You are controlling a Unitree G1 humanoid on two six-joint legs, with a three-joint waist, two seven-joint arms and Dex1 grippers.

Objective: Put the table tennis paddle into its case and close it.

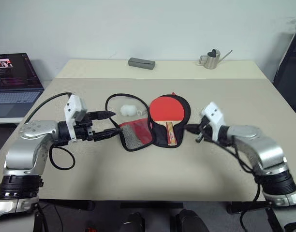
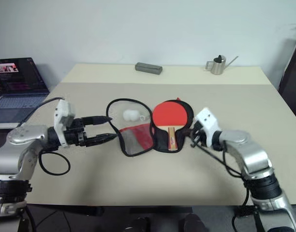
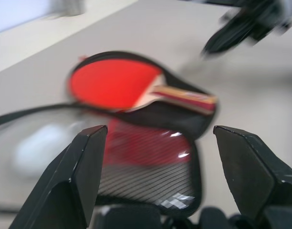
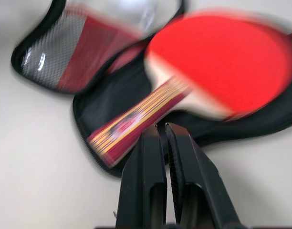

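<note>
Paddle: the table tennis paddle (image 1: pixel 166 112) is lying red face up inside the black half of the case (image 1: pixel 179 126), its handle pointing toward the robot, near the middle of the tabletop (image 1: pixel 153 179).
Case: it is lying unzipped and spread flat; the red mesh flap (image 1: pixel 134 134) is sitting folded out on the robot's left of the paddle, and the white pom-pom (image 1: pixel 128 110) is resting just behind that flap.
Left gripper: the left gripper (image 1: pixel 105 124) is hovering just beside the flap's outer edge with its fingers spread wide, grasping nothing.
Right gripper: the right gripper (image 1: pixel 189 128) is hanging just beside the case's right rim with its fingers clenched together on nothing.
Risk, flap: in my judgement the soft flap is likely to buckle or slip out if pinched at the thin rim, and lifting it could drag the whole case sideways.
Risk, paddle: the handle is lying near the case's front rim, so any tug on the case may be nudging it over the zip line and blocking closure.
Risk, pull: the pom-pom and the loose black loop (image 1: pixel 111 98) beside it could be catching under the flap as it folds over.
Open room: bare tabletop is lying all round the case, with the front edge well apart from it; the grey box (image 1: pixel 141 63) and metal watering can (image 1: pixel 212 59) are sitting far back, and a laptop (image 1: pixel 15 79) is standing off to the left.
</note>
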